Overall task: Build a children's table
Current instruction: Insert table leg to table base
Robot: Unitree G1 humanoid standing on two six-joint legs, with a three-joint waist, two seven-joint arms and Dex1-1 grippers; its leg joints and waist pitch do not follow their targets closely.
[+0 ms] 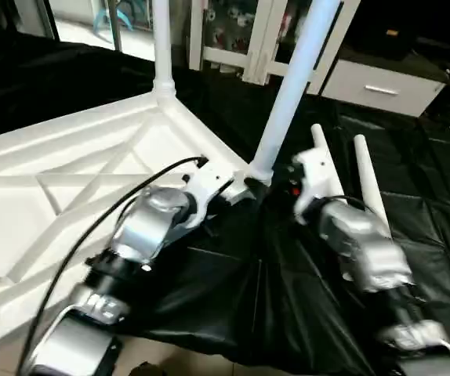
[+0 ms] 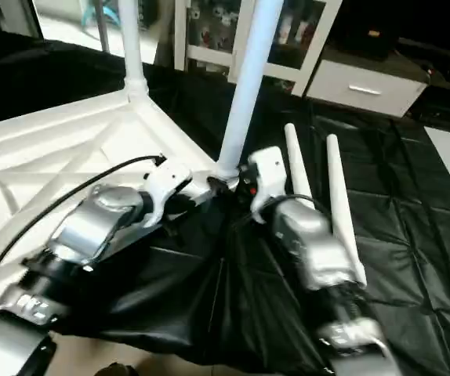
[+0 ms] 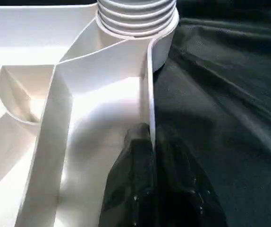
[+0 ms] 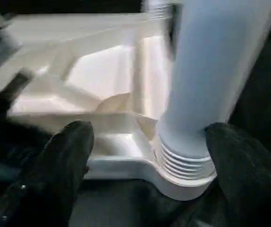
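**At the near corner socket, a leg is being seated**

On the black-draped work table (image 1: 413,196), the tabletop (image 1: 76,180) is lying upside down, its X-ribbed underside facing up. Two legs are standing in corner sockets: the far leg (image 1: 162,39) upright, the near leg (image 1: 292,86) leaning slightly and looking not yet fully home, since thread rings are showing above the socket (image 4: 182,177) in the right wrist view. Two spare legs (image 1: 366,184) are lying side by side on the cloth just beyond the right forearm.

The raised rim (image 3: 148,94) is being pinched by the left gripper (image 3: 147,156), whose fingers are closed together on it, one on each side of the thin wall. The right gripper (image 4: 145,156) is standing wide apart, its fingers (image 4: 64,156) flanking the near leg's base without clamping it.

For a good result, the rim should be kept firmly steadied while the leg is being regripped low, held straight over the socket and turned until the rings are hidden; a tilted leg is likely to cross-thread.

Smooth, glossy, hard white plastic is being handled: tapered round legs, thin ribs, a ridged collar. The black cloth is wrinkled and slippery-looking.
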